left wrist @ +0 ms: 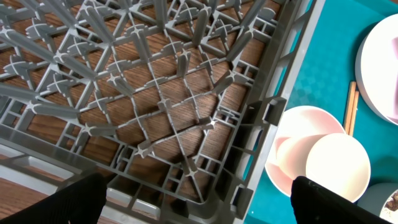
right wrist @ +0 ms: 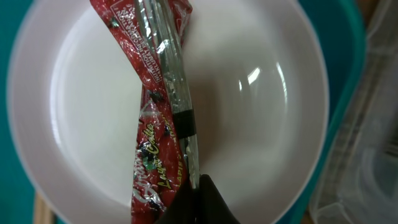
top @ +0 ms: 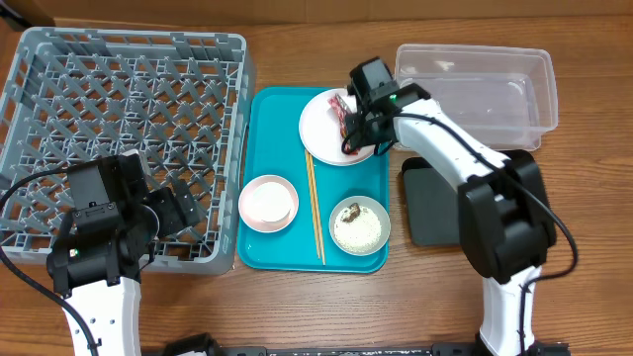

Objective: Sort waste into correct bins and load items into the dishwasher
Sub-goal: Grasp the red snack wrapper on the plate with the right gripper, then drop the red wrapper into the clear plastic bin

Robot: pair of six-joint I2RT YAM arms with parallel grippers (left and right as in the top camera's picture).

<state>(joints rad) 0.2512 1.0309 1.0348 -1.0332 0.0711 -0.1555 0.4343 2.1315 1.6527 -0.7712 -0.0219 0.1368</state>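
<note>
The round white plate [top: 318,138] [right wrist: 261,112] lies at the back of the teal tray, with a red wrapper [top: 341,107] [right wrist: 152,149] on it. My right gripper [top: 354,131] [right wrist: 199,202] is down on the plate, shut on the wrapper's silver edge. The left gripper [top: 176,208] [left wrist: 202,205] hangs open over the near right corner of the grey dish rack [top: 119,109] [left wrist: 155,112], holding nothing. A pinkish bowl [top: 267,203] [left wrist: 298,130] holds a white cup [left wrist: 339,165]. Beside the chopsticks [top: 315,208] a grey-green bowl [top: 359,225] holds rice and a brown lump.
The teal tray [top: 287,252] sits between the rack and the bins. A clear tub [top: 485,89] stands at the back right, and a black tray [top: 427,203] lies in front of it, partly under my right arm.
</note>
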